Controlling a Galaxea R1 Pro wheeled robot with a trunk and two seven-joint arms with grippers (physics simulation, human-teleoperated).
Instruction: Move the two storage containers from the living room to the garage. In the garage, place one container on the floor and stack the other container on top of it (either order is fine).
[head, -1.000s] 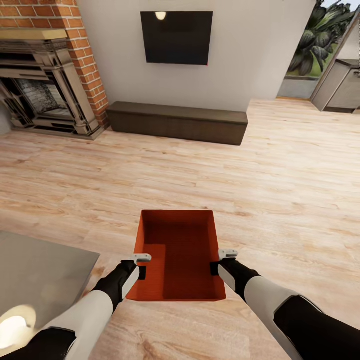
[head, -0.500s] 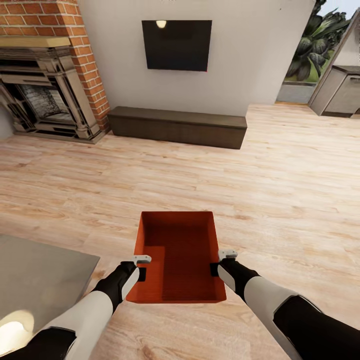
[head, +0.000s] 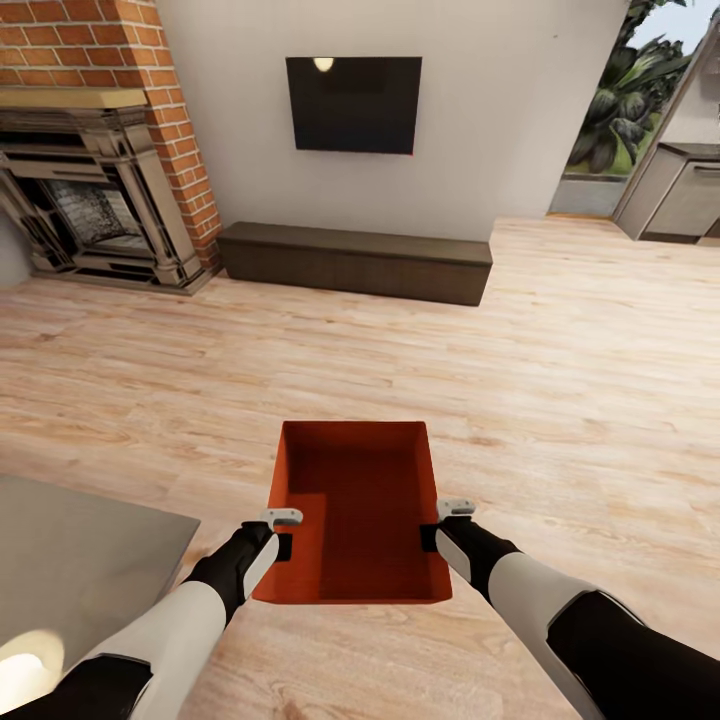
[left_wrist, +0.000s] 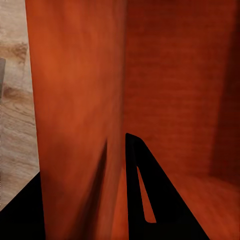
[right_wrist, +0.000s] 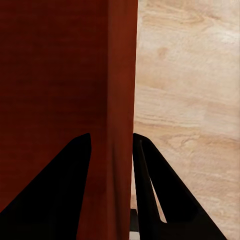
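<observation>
You hold one storage container (head: 350, 510) between your two arms, in the living room, above the light wood-plank floor (head: 560, 380). Container: red-orange, rectangular, lidless, thin straight walls, flat matte bottom with a faint weave-like grain; nothing inside.

Left hand (head: 283, 530): clamped on the container's left long wall near the corner closest to you. In the left wrist view the thin wall (left_wrist: 80, 115) runs between the two dark fingers (left_wrist: 150, 200), one finger inside the box, the other outside; the gap is narrowed to the wall's thickness.

Right hand (head: 447, 522): clamped on the right long wall, opposite the left hand. The right wrist view shows the wall edge (right_wrist: 120, 100) pinched between both dark fingers (right_wrist: 155, 195), planks beyond.

Surroundings: smooth grey tabletop (head: 80, 560) near your left arm, with a bright glare spot. Ahead, a brick fireplace (head: 100, 150) with dark moulded surround, a long dark-brown low cabinet (head: 355, 262) against the plain white wall, and a flat black screen (head: 353, 104) mounted above it
</observation>
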